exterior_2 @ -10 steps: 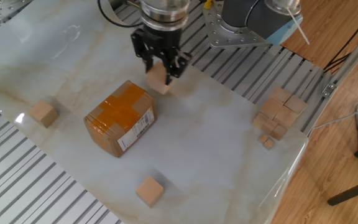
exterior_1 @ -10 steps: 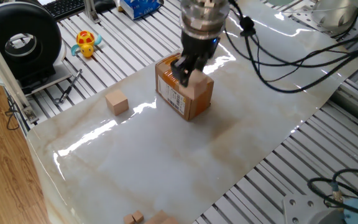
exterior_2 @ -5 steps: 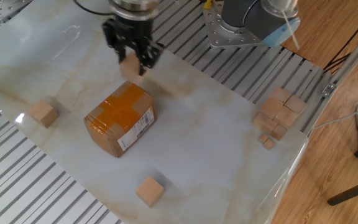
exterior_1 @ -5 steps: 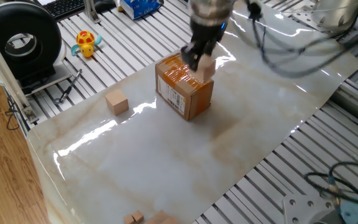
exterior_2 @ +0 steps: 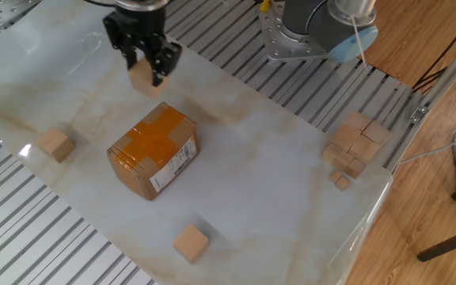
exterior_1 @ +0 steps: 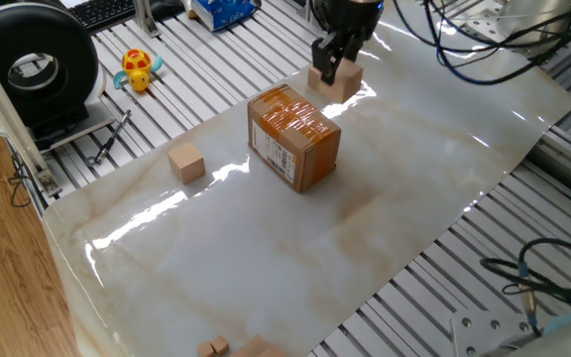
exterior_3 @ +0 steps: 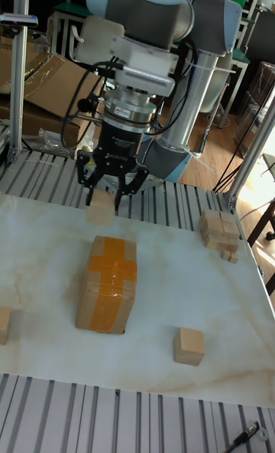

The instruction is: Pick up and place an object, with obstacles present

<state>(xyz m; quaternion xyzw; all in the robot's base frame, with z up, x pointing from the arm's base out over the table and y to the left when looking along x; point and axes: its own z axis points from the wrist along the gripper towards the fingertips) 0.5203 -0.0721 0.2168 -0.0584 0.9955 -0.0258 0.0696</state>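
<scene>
Light-tan wood, one fixed view: the small plain wooden cube [exterior_1: 335,79] is pinched in the black two-finger gripper [exterior_1: 333,71], held above the pale marble-look tabletop [exterior_1: 266,258].
Box from the tool, one fixed view: the brown cardboard box with glossy orange-brown tape and a white barcode label [exterior_1: 294,137] stands below the gripper and toward the camera, apart from the cube.
Spare cube, one fixed view: another tan wooden cube [exterior_1: 186,164] lies well to the camera-left of the tool, beyond the box.
Grip, the other fixed view: the gripper [exterior_2: 143,70] is closed only to the cube's width; the cube [exterior_2: 142,77] shows between the fingers, its lower part below the tips.
Clearance, the other fixed view: the box [exterior_2: 153,150] sits just below the tool in the picture, not touching it.
Doing it well, my judgement: this looks like the carry past the obstacle, so keep the cube high and level until it is clear of the box, then lower straight down onto bare tabletop and open only once it rests.
Tall fixed view: the gripper [exterior_3: 101,205] hangs behind the box [exterior_3: 106,283]; the cube [exterior_3: 100,208] is clamped between its fingers, well above the tabletop [exterior_3: 153,361].
Risk, my judgement: a sideways drift while descending could nudge the box.
</scene>
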